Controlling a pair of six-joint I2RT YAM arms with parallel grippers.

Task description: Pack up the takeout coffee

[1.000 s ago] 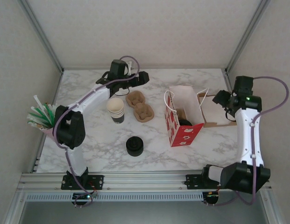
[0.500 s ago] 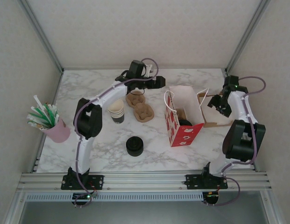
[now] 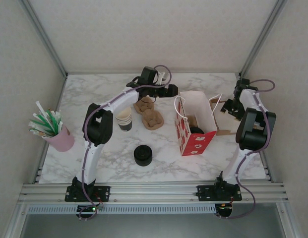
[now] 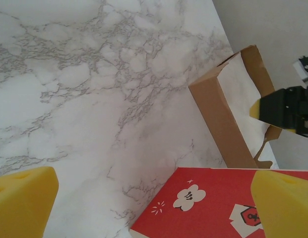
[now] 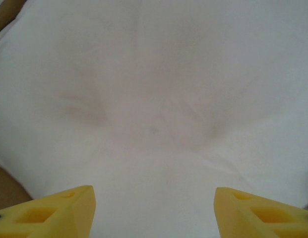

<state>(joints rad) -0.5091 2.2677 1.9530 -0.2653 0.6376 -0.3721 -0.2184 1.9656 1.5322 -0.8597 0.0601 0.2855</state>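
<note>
Tabletop (image 3: 109, 148): marble-look, grey veins, smooth, semi-matt from my feed. Frame rail (image 3: 154, 190): bare metal, ribbed, dull sheen. Bag (image 4: 208, 208): paper, red print outside, smooth; white inside. Box (image 4: 218, 119): brown cardboard, matt. Liner (image 5: 154, 99): white, paper-like, faint creases. Carriers (image 3: 153, 119): moulded pulp, rough, I'd say. Lid stack (image 3: 143, 155): black plastic, slight gloss. Cup stack (image 3: 124, 118): paper, matt. Pads (image 4: 25, 203) of left gripper (image 4: 154, 198) and right gripper (image 5: 154, 198): yellow, matt, foam-like.

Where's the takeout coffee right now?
Top view: the takeout coffee stands inside the open red bag, right of centre on the table, its black lid showing; the lid stack sits to the bag's left.
</note>
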